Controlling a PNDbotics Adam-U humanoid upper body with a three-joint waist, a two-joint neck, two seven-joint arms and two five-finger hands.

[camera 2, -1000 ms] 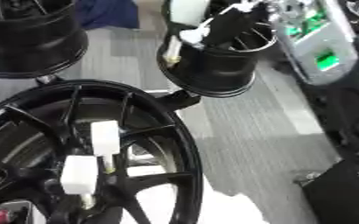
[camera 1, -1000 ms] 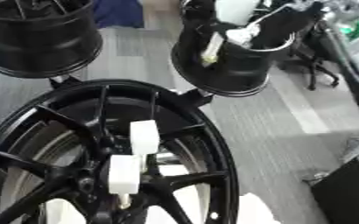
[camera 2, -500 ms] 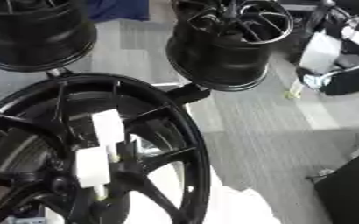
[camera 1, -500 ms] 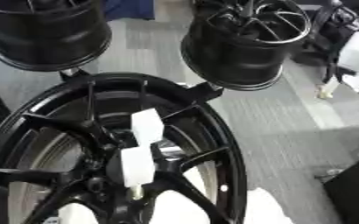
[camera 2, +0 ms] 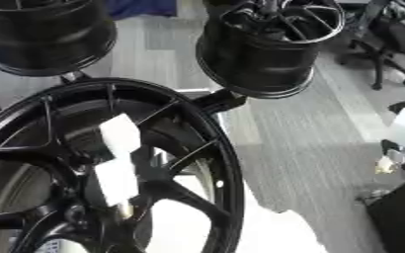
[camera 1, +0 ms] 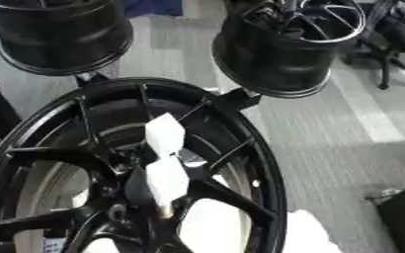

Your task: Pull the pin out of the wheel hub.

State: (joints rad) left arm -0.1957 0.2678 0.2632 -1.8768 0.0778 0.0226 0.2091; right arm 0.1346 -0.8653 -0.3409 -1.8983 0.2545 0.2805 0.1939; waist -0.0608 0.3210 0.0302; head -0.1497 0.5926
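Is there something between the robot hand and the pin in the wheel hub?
No robot hand shows in either view, so this cannot be judged. The white blocks stand at the centre of the black wheel, among its spokes, and nothing covers them from the front.

Black spoked wheel hub (camera 1: 85,163) stands tilted, white two-block pin (camera 1: 163,165) seated at its centre

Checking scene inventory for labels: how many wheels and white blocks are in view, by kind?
Black wheels: 3 (front wheel, far left wheel, far right wheel)
White blocks at the front wheel's hub: 2 (upper block, lower block)
Total: 5
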